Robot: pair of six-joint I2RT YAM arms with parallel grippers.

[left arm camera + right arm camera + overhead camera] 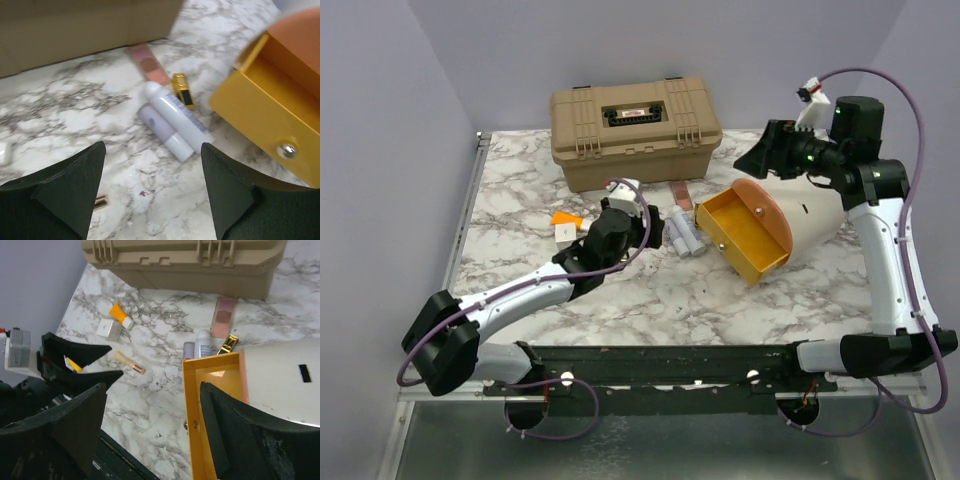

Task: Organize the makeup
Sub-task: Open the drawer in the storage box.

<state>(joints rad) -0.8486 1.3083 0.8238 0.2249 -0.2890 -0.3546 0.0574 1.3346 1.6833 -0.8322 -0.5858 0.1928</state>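
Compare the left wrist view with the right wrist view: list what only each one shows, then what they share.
Only the left wrist view shows the two pale tubes whole, lying side by side; in the right wrist view just their ends peek over the wall of the yellow drawer. Only the right wrist view shows the orange tube and the dark slot in the cream pouch. Both show the tan case, the pink palette, the small gold piece beside the tubes, the drawer and the marble table.
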